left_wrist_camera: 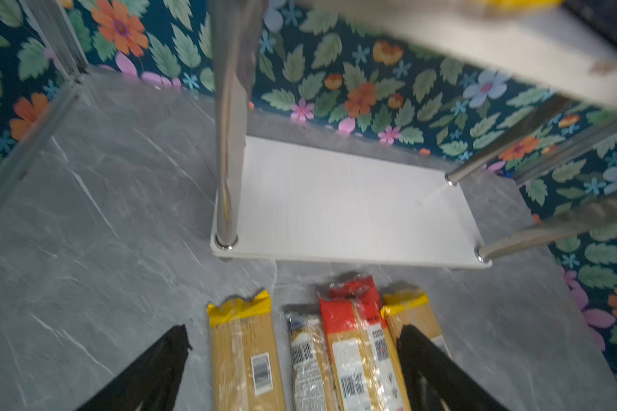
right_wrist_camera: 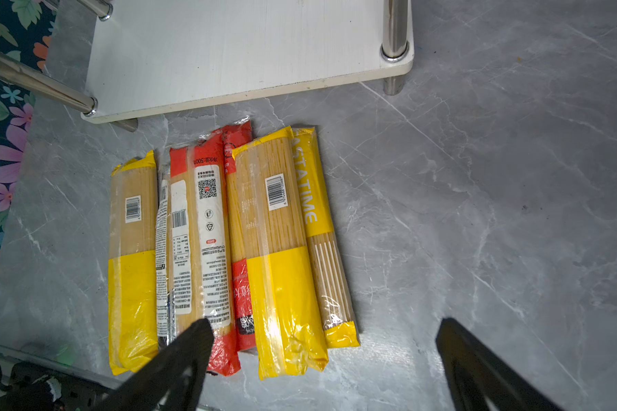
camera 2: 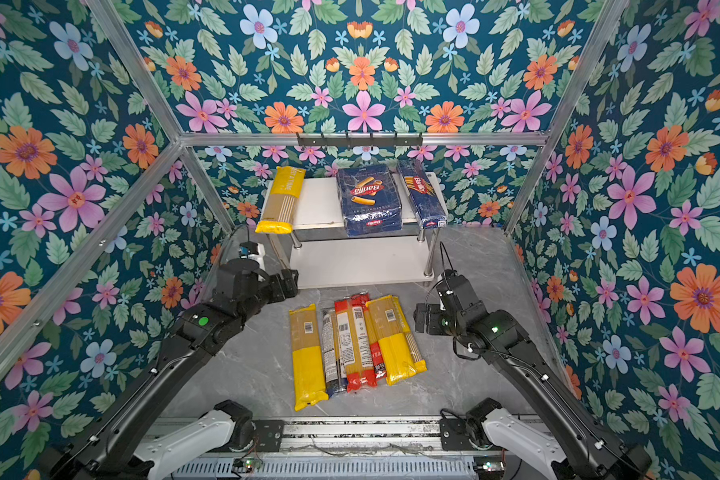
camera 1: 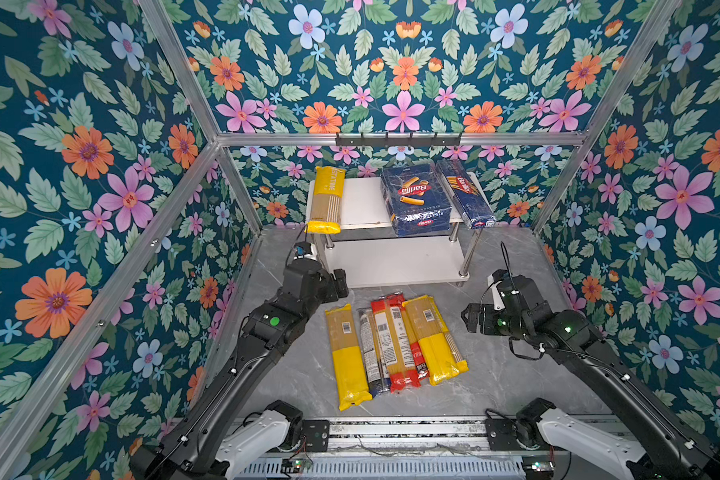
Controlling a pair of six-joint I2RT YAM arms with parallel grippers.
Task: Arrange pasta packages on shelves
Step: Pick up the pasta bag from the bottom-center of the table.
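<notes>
Both top views showed three packs on the rack's point(camera 1: 362, 203) upper board: yellow spaghetti bag point(camera 1: 327, 199) at its left edge, Barilla rigatoni bag point(camera 1: 415, 199) and Barilla spaghetti pack point(camera 1: 466, 193) toward its right. Six spaghetti bags point(camera 2: 352, 345) lay on the surface point(camera 2: 242, 365) before the rack's front edge. Left tool point(left_wrist_camera: 293, 370) and right tool point(right_wrist_camera: 325, 359) gaped, holding nothing.

Spaghetti packs point(right_wrist_camera: 228, 249) bunched beside lower shelf board point(right_wrist_camera: 246, 53); tool point(right_wrist_camera: 325, 356) spread

Top views overlook everything from above; wrist views hover near the rack point(left_wrist_camera: 353, 206).
</notes>
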